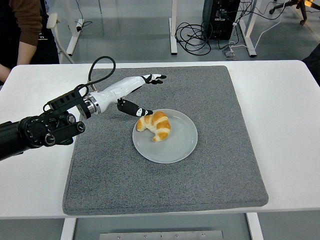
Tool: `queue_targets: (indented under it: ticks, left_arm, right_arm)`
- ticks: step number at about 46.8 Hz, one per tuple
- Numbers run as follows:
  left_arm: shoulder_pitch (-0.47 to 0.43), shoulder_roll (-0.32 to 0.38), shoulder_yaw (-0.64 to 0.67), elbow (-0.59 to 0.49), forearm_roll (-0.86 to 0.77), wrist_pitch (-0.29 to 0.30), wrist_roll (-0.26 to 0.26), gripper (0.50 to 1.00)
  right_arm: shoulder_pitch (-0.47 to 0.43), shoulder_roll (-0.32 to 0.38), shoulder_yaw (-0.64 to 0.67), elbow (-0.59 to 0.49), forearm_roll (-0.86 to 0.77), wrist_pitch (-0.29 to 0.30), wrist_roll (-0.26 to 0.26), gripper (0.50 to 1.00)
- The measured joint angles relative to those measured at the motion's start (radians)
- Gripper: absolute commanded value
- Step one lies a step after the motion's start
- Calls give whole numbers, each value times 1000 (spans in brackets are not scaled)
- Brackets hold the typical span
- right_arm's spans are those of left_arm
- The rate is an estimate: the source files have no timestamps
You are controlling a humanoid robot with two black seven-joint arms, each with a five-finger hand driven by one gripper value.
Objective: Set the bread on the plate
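A golden croissant (pixel 156 126) lies on the left half of the round grey plate (pixel 176 145), which sits on the grey mat (pixel 165 175). My left hand (pixel 145 92) hovers up and to the left of the plate with its fingers spread and nothing in it. The thumb tip is close to the croissant's left end; whether they touch I cannot tell. The fingers (pixel 156 78) point right, well clear of the bread. My right arm is out of view.
The mat covers the middle of the white table (pixel 280 125). A person's arm in a brown sleeve (pixel 26 25) shows at the top left, behind the table. Cables and table legs are on the floor beyond.
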Motion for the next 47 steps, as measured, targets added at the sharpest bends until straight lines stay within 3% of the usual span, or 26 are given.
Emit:
queue_targets:
  ticks: [15, 29, 47]
  left_arm:
    - [11, 3, -93, 6, -161, -58, 0, 896]
    - [13, 36, -150, 33, -371, -198, 0, 922]
    - [61, 35, -227, 196, -551, -445, 0, 937]
  right_arm:
    - [0, 0, 0, 0, 0, 0, 0, 1000]
    - [0, 0, 3, 8, 0, 0, 0, 1000]
    - [0, 0, 0, 3, 0, 0, 0, 1000]
